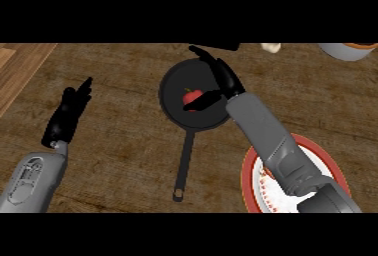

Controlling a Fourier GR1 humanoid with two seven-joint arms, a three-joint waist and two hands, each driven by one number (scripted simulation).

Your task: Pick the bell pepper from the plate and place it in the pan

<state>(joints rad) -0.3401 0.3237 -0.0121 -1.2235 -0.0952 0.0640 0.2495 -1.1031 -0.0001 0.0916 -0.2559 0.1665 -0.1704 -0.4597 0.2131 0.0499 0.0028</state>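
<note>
Bell pepper (192, 95), red with a small green stem, sits inside the black pan (177, 107), close against the thumb of the right hand (221, 80). That thumb reaches toward the fruit while the fingers (205, 56) stretch straight out past the pan's far rim, spread apart and not curled around anything, so the pepper looks released or on the point of release; whether the thumb touches it I cannot tell. To finish well, the hand should lift straight up and clear before pulling back, so the thumb does not drag the pepper toward the rim. The right forearm crosses the red-rimmed plate (319, 150), which shows some reddish marks on its visible part. The pan holds only the pepper, its handle pointing toward the robot. The left hand (68, 112) rests at the left, fingers straight and relaxed
</note>
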